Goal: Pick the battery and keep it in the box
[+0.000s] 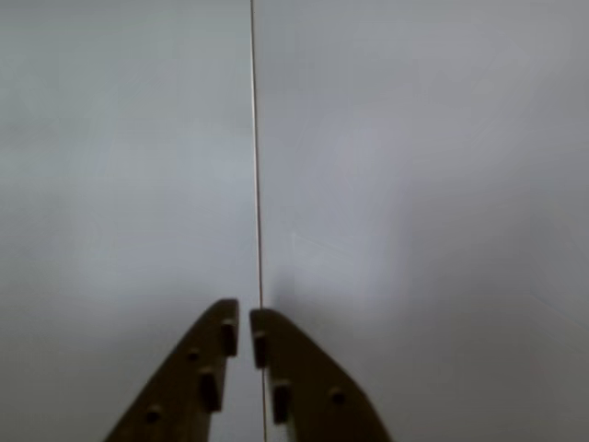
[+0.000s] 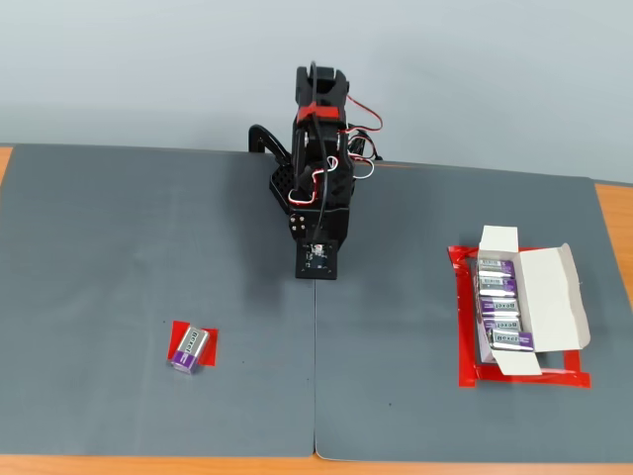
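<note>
A purple and silver battery [image 2: 190,348] lies on a small red tape patch [image 2: 210,336] at the front left of the grey mat in the fixed view. The white box [image 2: 549,297] lies open at the right, inside a red tape rectangle, with several like batteries [image 2: 499,307] in a row in it. My arm is folded at the back centre, and the gripper [image 2: 318,269] hangs there, far from both battery and box. In the wrist view the gripper [image 1: 244,318] is shut and empty over the mat seam [image 1: 257,166]. Battery and box are out of the wrist view.
Two grey mats [image 2: 119,257] meet at a seam running toward the front under the arm. The red tape rectangle [image 2: 463,336] frames the box. Orange table edges [image 2: 613,213] show at the far right and left. Red and white wires [image 2: 361,134] loop off the arm.
</note>
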Robot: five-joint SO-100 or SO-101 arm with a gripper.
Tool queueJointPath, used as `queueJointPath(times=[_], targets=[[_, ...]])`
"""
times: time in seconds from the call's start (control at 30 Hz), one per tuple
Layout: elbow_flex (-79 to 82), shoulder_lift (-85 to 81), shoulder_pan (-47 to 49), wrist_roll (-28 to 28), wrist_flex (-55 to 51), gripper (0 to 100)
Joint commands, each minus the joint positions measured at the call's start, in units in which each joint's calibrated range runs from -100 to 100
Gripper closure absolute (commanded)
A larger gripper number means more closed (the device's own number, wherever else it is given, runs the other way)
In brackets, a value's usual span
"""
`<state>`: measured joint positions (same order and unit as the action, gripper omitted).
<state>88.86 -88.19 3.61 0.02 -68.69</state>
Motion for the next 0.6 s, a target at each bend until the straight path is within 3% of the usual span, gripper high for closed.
queueJointPath(times=[0.0, 0.17, 0.57], targets=[[-7.6, 7.5, -0.4, 0.2, 3.3, 98], [-18.7, 18.5, -1.7, -0.2, 5.9, 98], [-48.9, 50.1, -18.5, 0.1, 9.1, 98]])
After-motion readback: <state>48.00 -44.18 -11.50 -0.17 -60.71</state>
